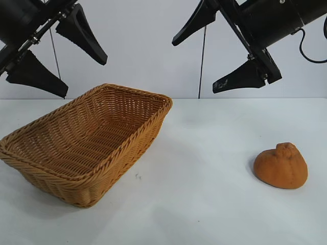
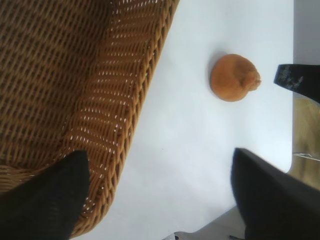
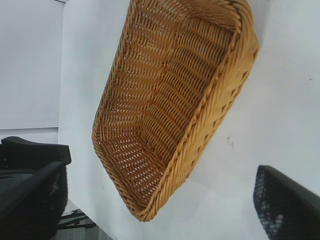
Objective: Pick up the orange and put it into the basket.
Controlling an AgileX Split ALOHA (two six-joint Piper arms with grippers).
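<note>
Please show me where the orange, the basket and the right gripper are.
orange [image 1: 281, 167]: exterior view, middle of its skin.
basket [image 1: 127, 144]: exterior view, outer side wall.
right gripper [image 1: 208, 55]: exterior view, midway between its open fingertips.

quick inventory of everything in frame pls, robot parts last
basket: 1, tan-orange wicker, rectangular, empty, on the table's left side in the exterior view
orange: 1, dull orange-brown, lumpy with a bump on top, on the table at the right, well apart from the basket
table: 1, white, bears both items
wall: pale grey, behind the table
left gripper: 1, black, jaws open, raised above the basket's far left end, holding nothing
right gripper: 1, black, jaws open wide, raised above the table's middle-right, holding nothing
</note>
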